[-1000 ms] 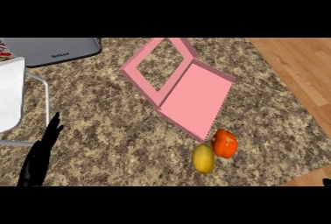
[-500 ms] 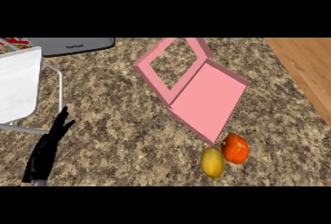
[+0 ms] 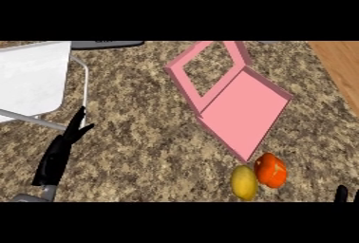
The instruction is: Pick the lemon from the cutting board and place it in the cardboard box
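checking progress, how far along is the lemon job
Nothing looks done: the lemon lies beside an orange fruit near the pink box. Neither hand holds anything: the left hand is open, and only the right hand fingertips show. Grasping and placing remain.

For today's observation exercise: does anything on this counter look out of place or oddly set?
Yes. The lemon and an orange fruit lie side by side on the bare counter, just past the lower corner of the pink box, not on any cutting board. No brown cardboard box shows either.
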